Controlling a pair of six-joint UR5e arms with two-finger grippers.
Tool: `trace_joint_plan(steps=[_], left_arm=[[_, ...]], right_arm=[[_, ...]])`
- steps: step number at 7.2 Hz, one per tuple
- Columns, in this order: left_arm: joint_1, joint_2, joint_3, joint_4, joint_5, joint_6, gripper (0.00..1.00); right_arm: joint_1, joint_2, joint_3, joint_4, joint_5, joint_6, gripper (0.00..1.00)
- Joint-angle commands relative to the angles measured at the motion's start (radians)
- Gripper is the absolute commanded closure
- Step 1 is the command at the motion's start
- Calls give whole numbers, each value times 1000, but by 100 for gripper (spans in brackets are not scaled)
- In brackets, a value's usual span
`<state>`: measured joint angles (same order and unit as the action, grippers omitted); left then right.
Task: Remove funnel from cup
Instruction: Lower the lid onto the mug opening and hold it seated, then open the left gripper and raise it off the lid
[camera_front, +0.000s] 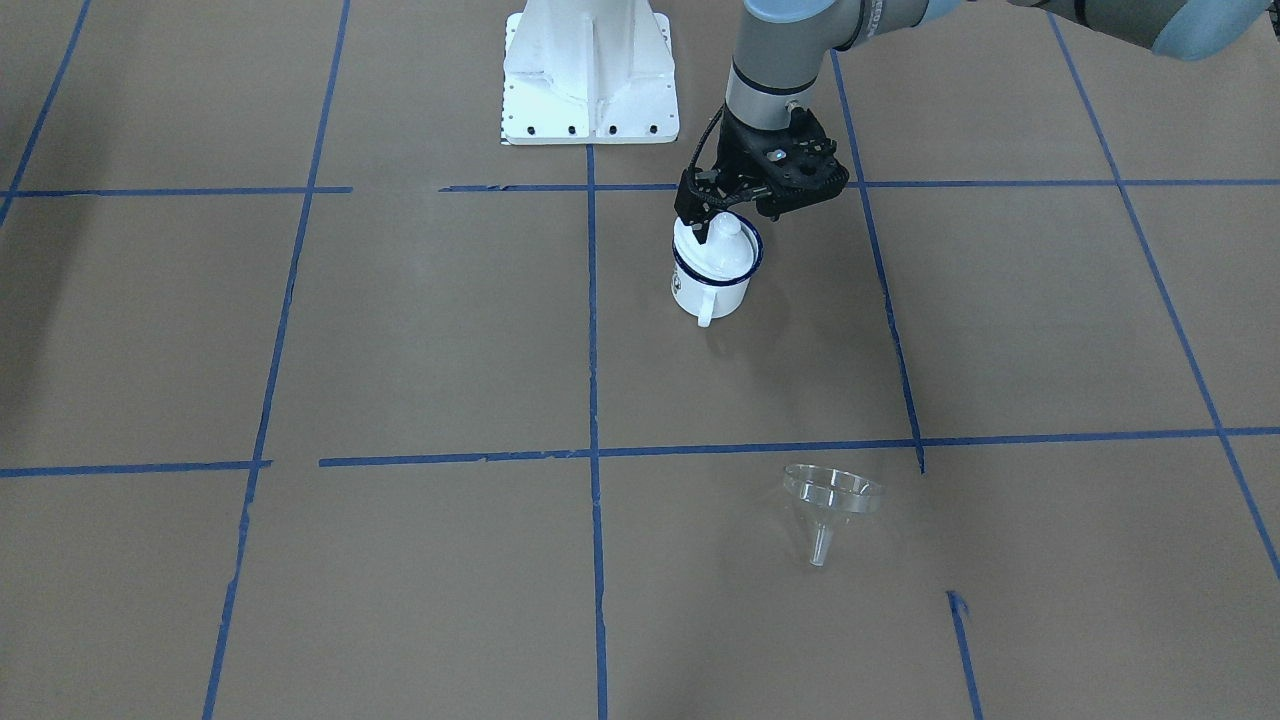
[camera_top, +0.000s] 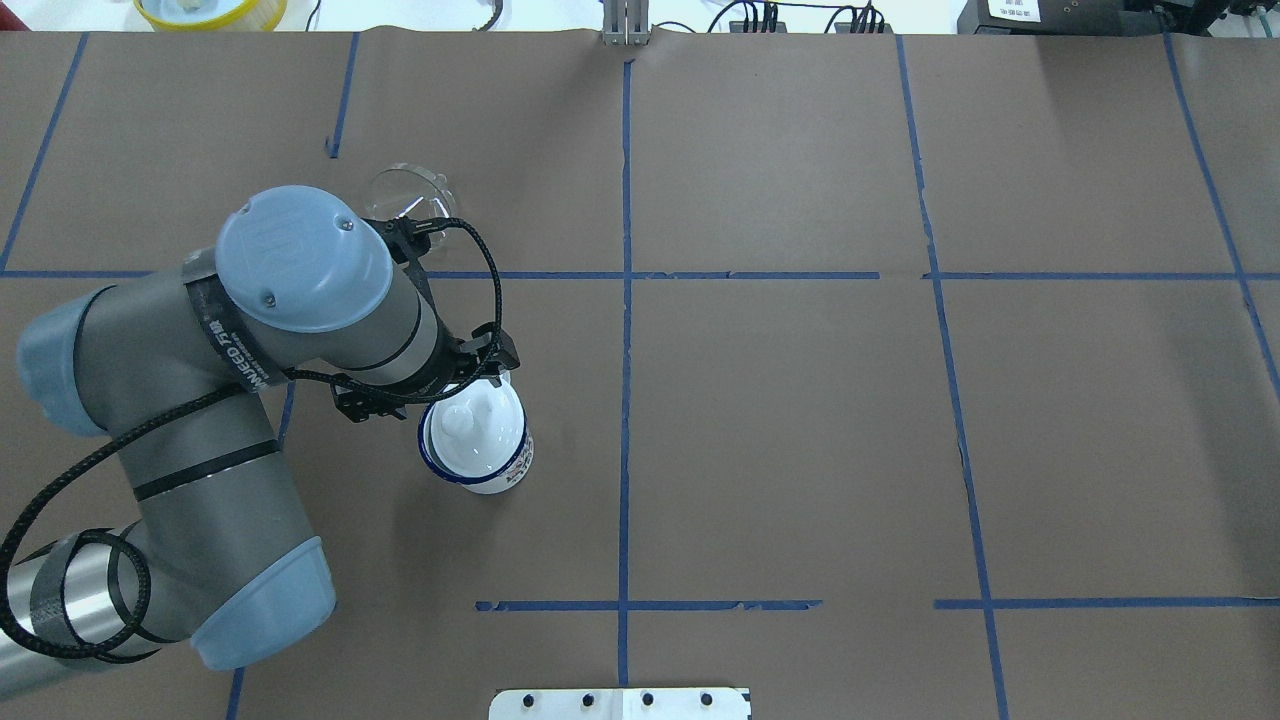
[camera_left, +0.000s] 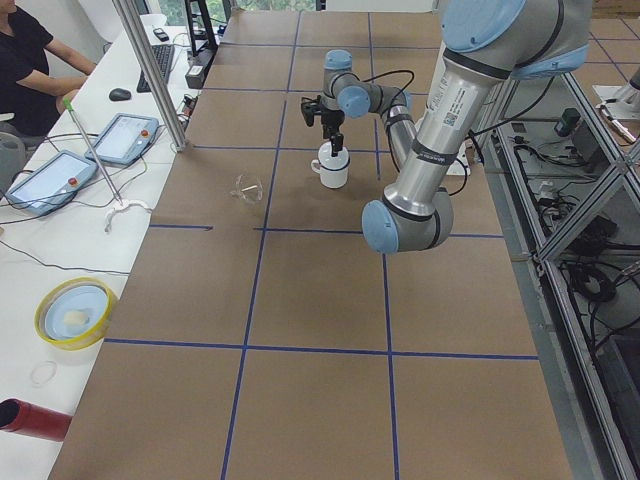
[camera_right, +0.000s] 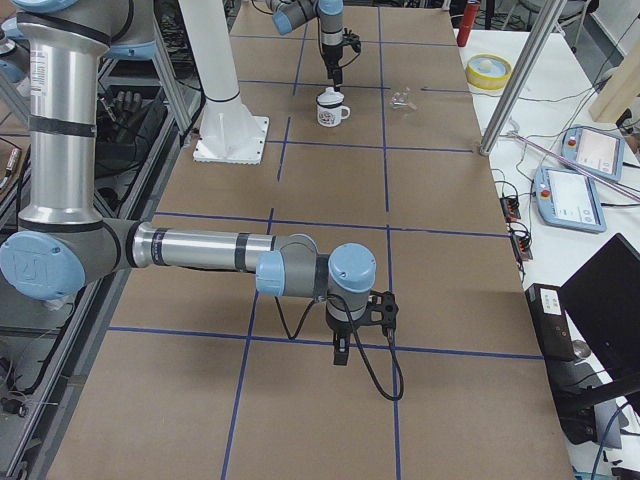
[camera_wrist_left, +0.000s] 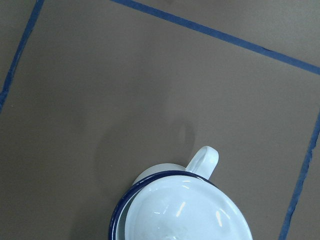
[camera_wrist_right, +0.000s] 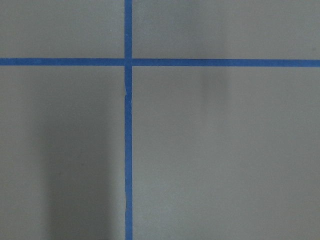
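Note:
The cup (camera_front: 712, 280) is a white mug with a dark blue rim, standing upright on the brown table. A white domed lid with a knob (camera_front: 728, 245) lies tilted in its mouth. The clear funnel (camera_front: 830, 505) lies on the table apart from the cup, on the side away from the robot; it also shows in the overhead view (camera_top: 405, 192). My left gripper (camera_front: 705, 228) points down at the robot-side rim of the cup, touching or just over the lid's raised edge; its jaws are not clear. The left wrist view shows cup and lid (camera_wrist_left: 182, 210). My right gripper (camera_right: 340, 352) hangs low over bare table far away.
The white robot base plate (camera_front: 590, 95) stands behind the cup. Blue tape lines (camera_front: 594, 330) divide the brown table into squares. A yellow-rimmed dish (camera_left: 72, 312) and tablets (camera_left: 125, 138) lie on the white side bench beyond the table's edge.

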<state>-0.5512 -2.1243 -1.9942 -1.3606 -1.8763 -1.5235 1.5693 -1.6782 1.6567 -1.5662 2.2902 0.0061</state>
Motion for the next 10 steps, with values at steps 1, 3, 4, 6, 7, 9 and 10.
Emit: trace_joint_plan(steps=[1, 3, 4, 6, 7, 9, 10], left_arm=[[-6, 0, 0, 0, 0, 2, 0], [-7, -25, 2, 0, 0, -1, 0], [-13, -54, 2, 2, -1, -10, 0], [-7, -123, 90, -40, -1, -91, 0], [-1, -125, 104, -75, -3, -95, 0], [-1, -146, 190, -141, -3, -95, 0], [0, -148, 187, -144, -6, -95, 0]], right_arm=[[0, 0, 0, 0, 0, 0, 0], [0, 0, 0, 0, 0, 0, 0], [0, 0, 0, 0, 0, 0, 0], [0, 0, 0, 0, 0, 0, 0], [0, 0, 0, 0, 0, 0, 0], [0, 0, 0, 0, 0, 0, 0], [0, 0, 0, 0, 0, 0, 0]])
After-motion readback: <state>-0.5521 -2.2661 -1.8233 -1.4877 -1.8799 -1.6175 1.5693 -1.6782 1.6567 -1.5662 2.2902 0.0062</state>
